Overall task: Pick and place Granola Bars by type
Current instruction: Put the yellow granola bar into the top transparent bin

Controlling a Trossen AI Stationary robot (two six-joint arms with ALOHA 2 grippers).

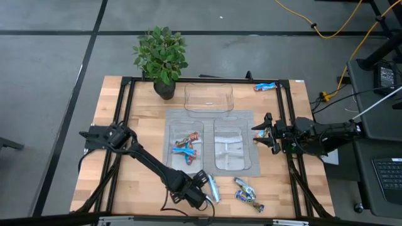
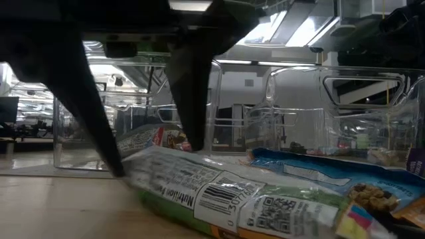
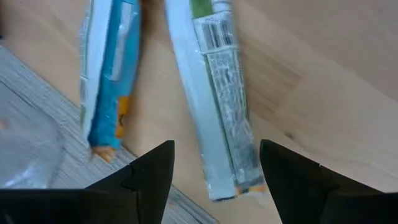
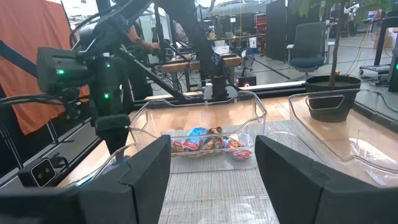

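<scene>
Fingers of my left gripper [image 3: 214, 171] stand wide apart, empty, over the pale green bar [image 3: 221, 99] on bare wood beside the mat [image 1: 245, 168]. Light, crinkly, slippery wrapper; I'd pinch mid-length.

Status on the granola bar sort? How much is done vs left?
Done: a few bright blue bars lie in the left tray; the right tray seems empty.

In hand: nothing gripped. The left gripper is open over a pale green bar at the table's front edge; the right gripper waits open.

Left: that bar, the loose bars beside it, one bar at the back.
</scene>
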